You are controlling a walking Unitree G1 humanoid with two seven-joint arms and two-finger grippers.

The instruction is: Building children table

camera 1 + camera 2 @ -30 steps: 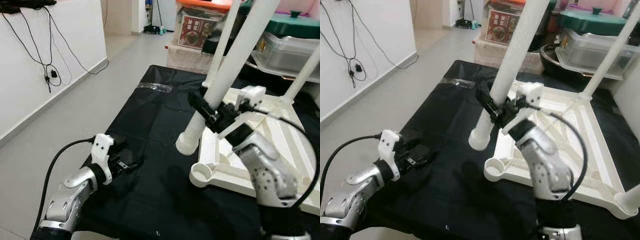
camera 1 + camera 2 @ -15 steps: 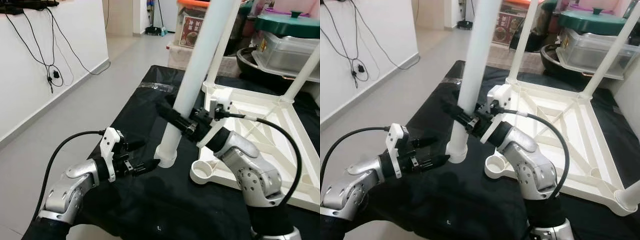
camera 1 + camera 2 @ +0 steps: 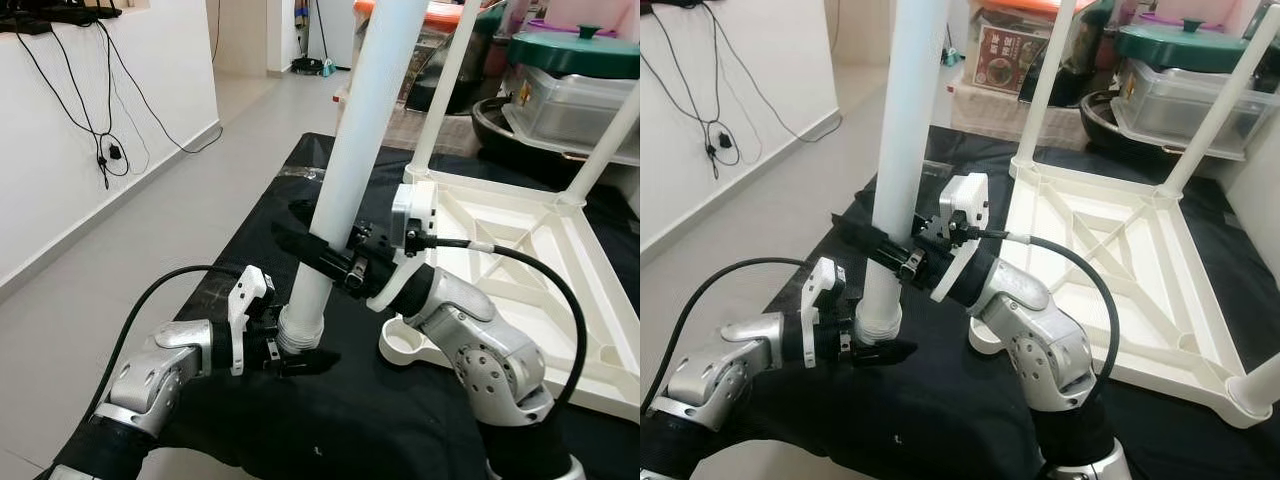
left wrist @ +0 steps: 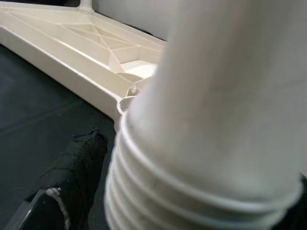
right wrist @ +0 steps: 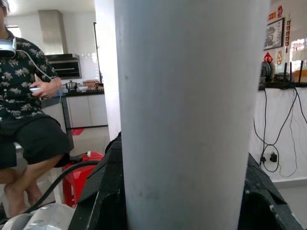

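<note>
A long white plastic table leg (image 3: pixel 355 150), a round tube with a ribbed, threaded lower end (image 3: pixel 300 327), stands nearly upright over a work surface draped in black cloth (image 3: pixel 250 230), leaning slightly toward the robot's right at the top. The right gripper (image 3: pixel 318 256), on a silver arm that reaches across from the right, has its two long black fingers clamped around the tube partway up its length; the right wrist view shows the white tube close up with a black finger (image 5: pixel 103 191) pressed against each side of it. The left gripper (image 3: pixel 285 348), on a silver arm coming from the lower left, sits at the ribbed bottom end of the leg, with one black finger on either side of it; the left wrist view shows the ribbed end (image 4: pixel 158 191) very close, beside a black finger (image 4: pixel 72 167). Whether the left fingers actually press on the leg cannot be told. Just beside the leg's lower end, to the robot's right, lies the upside-down white plastic children's table top (image 3: pixel 520 260) with cross-braced ribs on its underside, resting on the black cloth. An open round socket (image 3: pixel 403 346) at its near corner holds no leg, while other white legs (image 3: pixel 447 85) already stand up from its far corners. Lidded plastic storage boxes (image 3: pixel 570 90) sit behind the table. In the right wrist view, a seated person in a patterned shirt (image 5: pixel 21 76) is visible in the background.
</note>
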